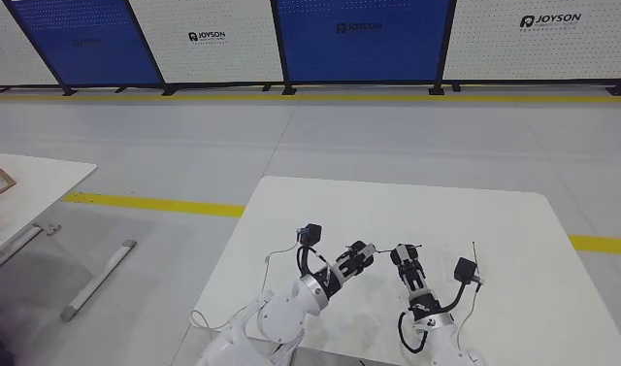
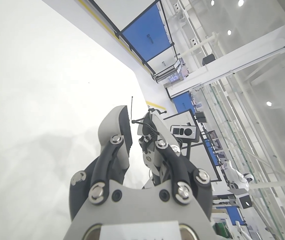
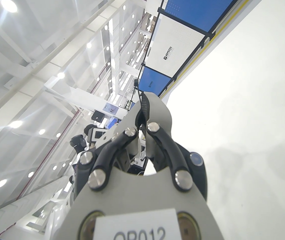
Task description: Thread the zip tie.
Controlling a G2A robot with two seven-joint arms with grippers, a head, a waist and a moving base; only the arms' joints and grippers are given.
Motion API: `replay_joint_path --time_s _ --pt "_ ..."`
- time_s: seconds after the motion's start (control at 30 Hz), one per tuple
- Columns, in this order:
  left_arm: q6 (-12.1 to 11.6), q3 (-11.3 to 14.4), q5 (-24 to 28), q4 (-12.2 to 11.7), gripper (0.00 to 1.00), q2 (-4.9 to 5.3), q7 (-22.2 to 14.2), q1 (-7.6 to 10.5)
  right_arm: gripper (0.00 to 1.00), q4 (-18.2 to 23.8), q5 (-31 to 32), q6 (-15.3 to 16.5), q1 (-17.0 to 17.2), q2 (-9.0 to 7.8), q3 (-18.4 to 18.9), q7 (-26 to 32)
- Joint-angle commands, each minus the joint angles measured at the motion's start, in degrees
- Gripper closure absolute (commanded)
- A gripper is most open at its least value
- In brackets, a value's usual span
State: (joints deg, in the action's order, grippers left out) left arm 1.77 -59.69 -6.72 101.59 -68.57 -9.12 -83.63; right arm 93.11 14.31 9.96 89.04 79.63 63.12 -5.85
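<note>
From above, both arms rise from the near edge of the white table (image 1: pixel 291 230), their tips facing each other over its near middle. The left gripper (image 1: pixel 365 251) and the right gripper (image 1: pixel 401 253) are near each other, and the zip tie (image 1: pixel 383 251) shows as a thin black line spanning the gap between them above the tabletop. In the left wrist view, the left gripper (image 2: pixel 137 116) has its fingers apart with a narrow gap. The zip tie (image 2: pixel 138 120) comes in from the side, and its thin end lies just beside the dark pad of one finger (image 2: pixel 126 126); whether they touch cannot be told. In the right wrist view, the right gripper (image 3: pixel 143 101) has its fingers pressed together on the zip tie (image 3: pixel 137 88), whose short black end sticks out past the fingertips, above the table (image 3: pixel 245 101).
</note>
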Motion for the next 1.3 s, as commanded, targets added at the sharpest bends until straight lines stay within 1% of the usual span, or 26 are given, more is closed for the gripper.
replay_joint_path --time_s 0.0,0.07,0.2,0.4,0.43,0.47,0.5,0.97,1.27 --pt "0.06 0.11 -0.12 -0.06 0.85 -0.02 -0.09 0.06 1.00 0.04 0.08 0.02 0.00 0.02 0.00 0.05" --pt "0.13 0.24 -0.19 -0.10 0.85 -0.06 -0.11 0.13 1.00 0.09 0.18 0.02 0.00 0.05 -0.01 0.13" --pt "0.30 0.53 -0.37 -0.20 0.90 -0.12 -0.18 0.28 1.00 0.25 0.25 0.14 0.09 0.10 0.00 0.15" --pt "0.39 0.84 -0.52 -0.17 0.93 -0.23 0.04 0.46 1.00 0.66 0.45 0.32 0.33 0.14 0.09 0.15" --pt "0.37 0.85 -0.47 -0.15 0.95 -0.25 0.13 0.47 1.00 0.71 0.47 0.34 0.35 0.15 0.12 0.15" --pt "0.35 0.86 -0.41 -0.15 0.99 -0.27 0.23 0.46 1.00 0.75 0.48 0.36 0.38 0.16 0.14 0.16" --pt "0.34 0.87 -0.36 -0.15 1.00 -0.29 0.31 0.46 1.00 0.76 0.52 0.40 0.40 0.16 0.16 0.19" --pt "-0.30 0.80 -1.04 0.17 1.00 -0.24 -0.49 0.22 1.00 0.35 0.45 -0.25 -0.09 0.33 0.00 1.60" --pt "-1.02 0.72 -0.86 0.08 1.00 -0.22 -1.09 0.18 1.00 0.12 -0.99 0.40 -0.30 0.41 0.02 3.12"
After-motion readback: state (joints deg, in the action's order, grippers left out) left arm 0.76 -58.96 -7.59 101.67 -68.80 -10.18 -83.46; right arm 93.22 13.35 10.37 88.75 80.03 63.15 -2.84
